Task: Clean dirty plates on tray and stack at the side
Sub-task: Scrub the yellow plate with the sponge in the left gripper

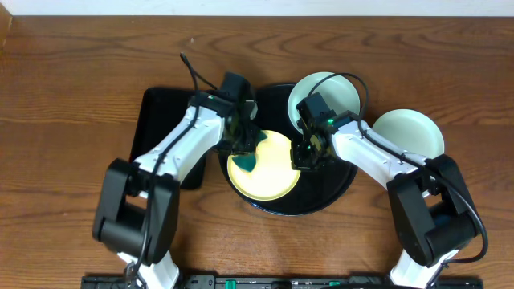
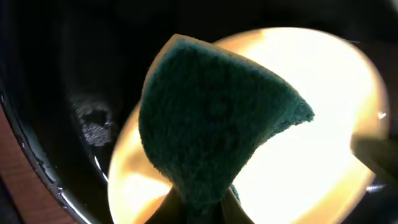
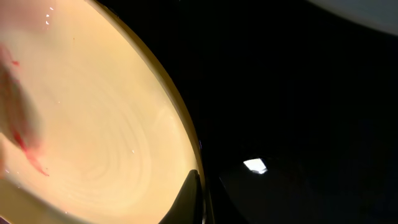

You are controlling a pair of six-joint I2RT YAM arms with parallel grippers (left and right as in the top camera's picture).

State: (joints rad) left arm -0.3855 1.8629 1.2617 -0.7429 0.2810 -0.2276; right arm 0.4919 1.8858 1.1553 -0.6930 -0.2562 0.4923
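Note:
A pale yellow plate (image 1: 269, 172) lies on the round black tray (image 1: 333, 181). My left gripper (image 1: 245, 148) is shut on a green sponge (image 1: 243, 162), which it holds against the plate's left part. In the left wrist view the sponge (image 2: 211, 118) fans out over the bright yellow plate (image 2: 323, 112) from my gripper (image 2: 202, 206). My right gripper (image 1: 305, 154) is shut on the plate's right rim. The right wrist view shows one dark finger (image 3: 189, 199) inside that rim and reddish smears (image 3: 25, 146) on the yellow plate (image 3: 93, 124). Two pale blue-green plates sit apart: one (image 1: 323, 96) at the tray's far edge, one (image 1: 409, 132) on the table to the right.
A black rectangular tray (image 1: 161, 120) lies on the wooden table (image 1: 72, 96) to the left, partly under my left arm. Both arms reach in from the near edge and meet over the round tray.

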